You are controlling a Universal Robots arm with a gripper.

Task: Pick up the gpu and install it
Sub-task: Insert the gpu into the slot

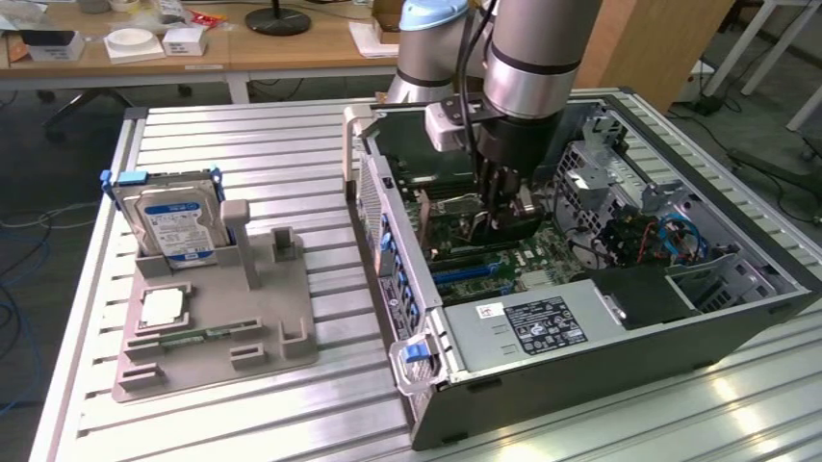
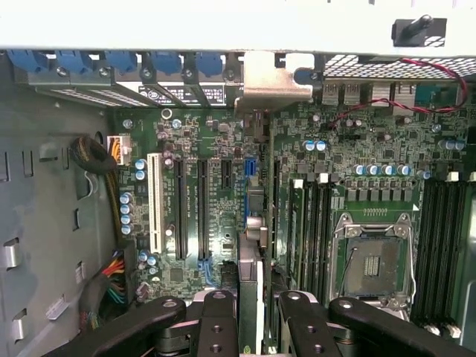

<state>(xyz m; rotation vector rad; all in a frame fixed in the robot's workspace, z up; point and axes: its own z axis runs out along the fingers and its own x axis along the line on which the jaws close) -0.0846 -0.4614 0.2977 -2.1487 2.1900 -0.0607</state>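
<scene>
Wrist view shows the gripper (image 2: pixel 251 316) pinching the gpu (image 2: pixel 253 223) edge-on at six o'clock: a light, stiff, fragile card, best held by its bare edges.

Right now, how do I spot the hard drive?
On the exterior view's left of the open computer case lies a grey holder tray. The hard drive stands upright at its far end: boxy, blue-white label, unlike the green memory stick lying flat nearer the camera.
</scene>
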